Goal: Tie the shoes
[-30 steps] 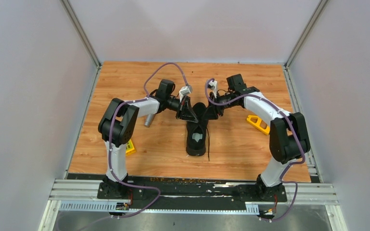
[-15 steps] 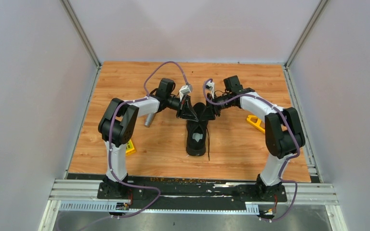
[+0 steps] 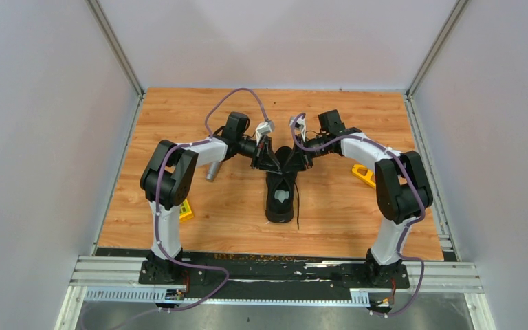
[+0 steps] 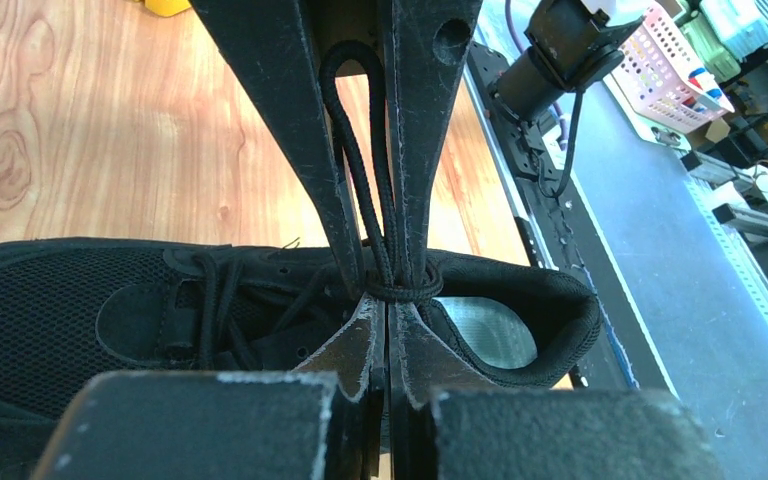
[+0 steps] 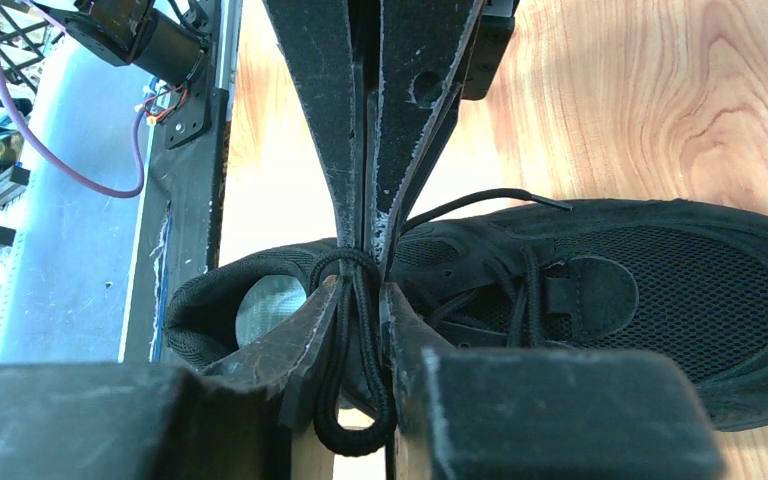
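The black sneaker (image 3: 280,199) lies mid-table, its heel opening with the pale insole (image 3: 283,196) towards the arms. Both grippers meet tip to tip over its laces. My left gripper (image 3: 273,163) is shut, its tips (image 4: 388,300) at a lace wrap (image 4: 400,290) above the tongue. My right gripper (image 3: 291,163) is shut on a loop of black lace (image 5: 360,390) that runs between its fingers (image 5: 362,290). The same loop shows in the left wrist view (image 4: 360,150). A loose lace end (image 3: 298,206) trails beside the shoe.
A silver microphone (image 3: 212,172) lies left of the shoe under the left arm. A yellow piece (image 3: 364,175) lies to the right, another (image 3: 186,210) near the left arm's base. White walls and rails bound the wooden table (image 3: 344,213).
My right arm has edged left, bringing its gripper closer against the left gripper over the shoe. The left arm and the shoe have stayed put.
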Controlling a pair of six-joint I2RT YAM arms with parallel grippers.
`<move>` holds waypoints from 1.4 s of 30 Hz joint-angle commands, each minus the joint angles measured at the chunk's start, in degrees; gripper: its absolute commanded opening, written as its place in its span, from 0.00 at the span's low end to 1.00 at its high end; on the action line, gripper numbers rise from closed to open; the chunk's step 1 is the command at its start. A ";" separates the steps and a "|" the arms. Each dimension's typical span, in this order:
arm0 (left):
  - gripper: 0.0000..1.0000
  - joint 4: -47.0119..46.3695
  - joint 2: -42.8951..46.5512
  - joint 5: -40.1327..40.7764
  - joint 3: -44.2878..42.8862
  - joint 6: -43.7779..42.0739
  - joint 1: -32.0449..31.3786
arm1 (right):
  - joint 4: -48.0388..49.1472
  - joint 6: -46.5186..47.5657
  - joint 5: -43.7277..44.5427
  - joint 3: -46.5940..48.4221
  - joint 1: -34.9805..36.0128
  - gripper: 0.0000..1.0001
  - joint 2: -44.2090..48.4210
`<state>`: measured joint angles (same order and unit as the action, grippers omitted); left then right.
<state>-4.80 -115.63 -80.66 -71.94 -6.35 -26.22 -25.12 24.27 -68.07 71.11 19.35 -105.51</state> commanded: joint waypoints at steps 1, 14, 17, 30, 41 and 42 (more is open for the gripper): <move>0.00 -0.81 -0.09 -1.52 -1.76 -0.73 0.20 | 1.58 1.95 -1.77 -0.91 0.43 0.14 -0.69; 0.00 -3.68 0.15 3.15 -1.17 1.83 1.17 | 1.23 -0.01 2.05 -3.38 -0.10 0.01 1.86; 0.00 -7.07 0.29 3.13 -0.24 4.06 1.17 | 1.26 -0.54 2.10 -3.26 -0.27 0.07 1.72; 0.00 -10.22 0.04 2.65 1.35 7.92 1.17 | 3.19 -4.84 2.98 -2.60 -1.48 0.04 1.19; 0.00 6.44 -0.78 6.52 -2.52 -4.88 1.06 | 3.69 -5.79 -0.04 -4.15 -2.21 0.07 2.92; 0.00 5.74 -0.75 6.50 -2.44 -4.50 1.07 | 3.57 -5.78 -0.95 -4.07 -2.20 0.08 2.76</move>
<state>-2.46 -115.87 -75.26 -72.36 -6.85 -25.36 -22.02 18.87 -65.21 67.44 17.43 -104.77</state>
